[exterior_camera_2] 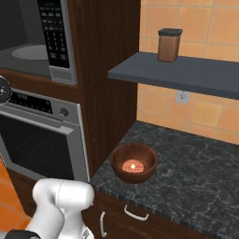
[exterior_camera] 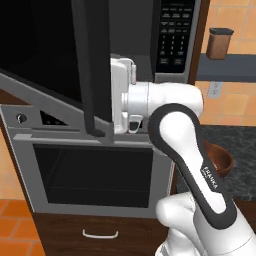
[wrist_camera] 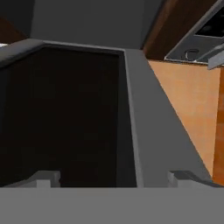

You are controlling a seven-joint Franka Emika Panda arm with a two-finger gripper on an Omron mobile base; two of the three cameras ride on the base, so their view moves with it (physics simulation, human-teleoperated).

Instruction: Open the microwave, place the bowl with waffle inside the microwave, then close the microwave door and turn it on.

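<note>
Between your wide-spread fingers (wrist_camera: pixel 43 177) stands the swung-out microwave door's (exterior_camera: pixel 92 65) edge, ungripped, likely for pushing it wider, while the bowl with waffle (exterior_camera_2: pixel 134 162) waits on the counter (exterior_camera_2: pixel 196 179), well apart.

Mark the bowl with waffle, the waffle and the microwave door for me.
bowl with waffle (exterior_camera_2: pixel 146 172), right base view, front outer wall.
waffle (exterior_camera_2: pixel 132 165), right base view, centre of the disc.
microwave door (exterior_camera: pixel 98 65), left base view, free edge.

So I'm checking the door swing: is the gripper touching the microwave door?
Cannot tell. In the left base view the gripper sits right behind the microwave door edge, which hides any contact; in the hand view the open fingertips straddle the door frame.
</note>
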